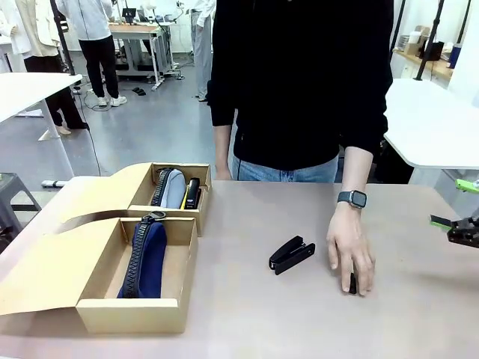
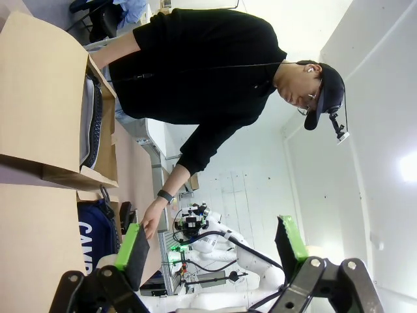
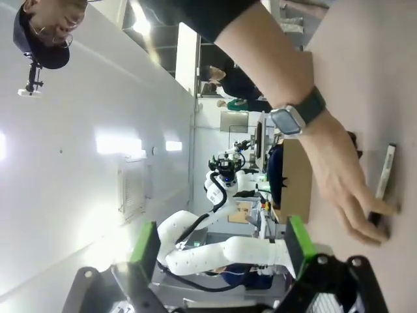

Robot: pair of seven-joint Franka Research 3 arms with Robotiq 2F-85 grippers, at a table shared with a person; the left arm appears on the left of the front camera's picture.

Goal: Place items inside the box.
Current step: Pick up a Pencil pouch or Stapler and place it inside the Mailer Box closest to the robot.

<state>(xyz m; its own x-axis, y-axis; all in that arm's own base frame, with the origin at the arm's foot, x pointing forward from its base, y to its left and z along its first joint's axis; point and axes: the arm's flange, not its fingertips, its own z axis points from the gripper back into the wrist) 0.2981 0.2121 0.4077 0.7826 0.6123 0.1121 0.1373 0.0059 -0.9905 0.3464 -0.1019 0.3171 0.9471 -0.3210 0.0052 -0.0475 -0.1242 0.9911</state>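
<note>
Right gripper (image 1: 453,203) hangs at the table's right edge, jaws as wide apart as they go, nothing between them. Left gripper (image 2: 212,251) is also wide open, green pads (image 2: 133,242) bare and the gap empty. Its camera looks along the table past the boxes toward the person.

Big box (image 1: 131,315) sits at the table's near-left corner, flap lid (image 1: 41,269) folded out to the left. Navy pencil case (image 1: 146,258) lies inside, lengthwise along the left wall, zip on top. White "CANV…" lettering is readable from the left wrist.

Smaller box (image 1: 171,211) is right behind it, toward the far edge. Touching or just a hair apart, can't tell. It holds a grey-and-black zip case (image 1: 168,187) and a black stapler (image 1: 193,192) with something yellow tucked beside it, too small to identify.

Second black stapler (image 1: 292,254) lies on the bare table around mid-width, angled, well right of the big box.

The person stands at the far edge. Their hand (image 1: 349,247) is down on the table just right of that stapler, fingertips on the marker pen (image 3: 386,171). Watch (image 1: 353,199) on that wrist.
</note>
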